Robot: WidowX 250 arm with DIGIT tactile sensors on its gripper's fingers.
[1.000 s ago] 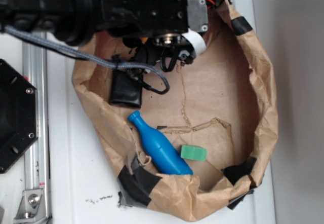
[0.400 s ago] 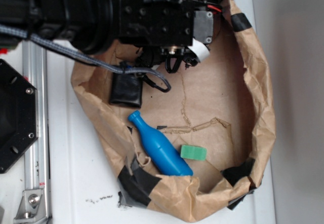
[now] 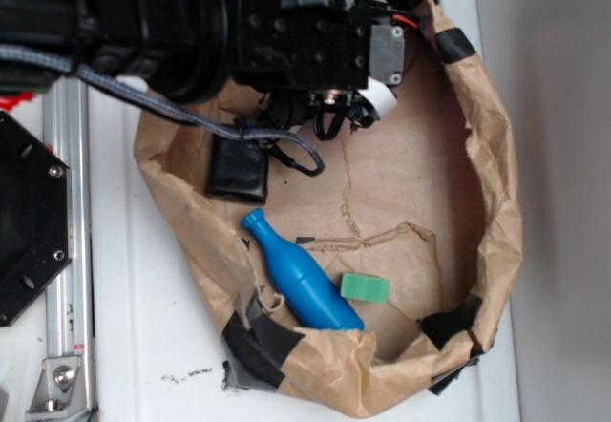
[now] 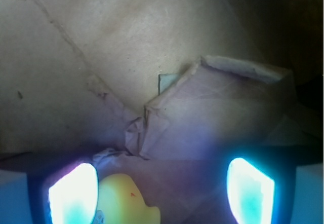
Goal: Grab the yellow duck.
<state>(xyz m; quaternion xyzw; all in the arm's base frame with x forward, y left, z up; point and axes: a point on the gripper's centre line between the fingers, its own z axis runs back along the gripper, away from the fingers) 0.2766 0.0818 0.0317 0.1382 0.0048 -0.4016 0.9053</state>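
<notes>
In the wrist view the yellow duck (image 4: 124, 201) sits at the bottom edge, right beside the left fingertip (image 4: 73, 193) and far from the right one (image 4: 250, 189). My gripper (image 4: 162, 193) is open, with a wide gap around the duck. In the exterior view the black arm hides the duck; the gripper (image 3: 334, 107) hangs over the upper part of the brown paper bag (image 3: 496, 202).
Inside the bag lie a blue bottle (image 3: 298, 274), a green block (image 3: 365, 287) and a black square pad (image 3: 239, 169). Crumpled paper folds (image 4: 217, 107) rise ahead of the gripper. A black plate (image 3: 29, 217) and metal rail (image 3: 62, 250) stand at left.
The arm has shifted slightly right and downward over the bag's upper part. The objects in the bag have not moved.
</notes>
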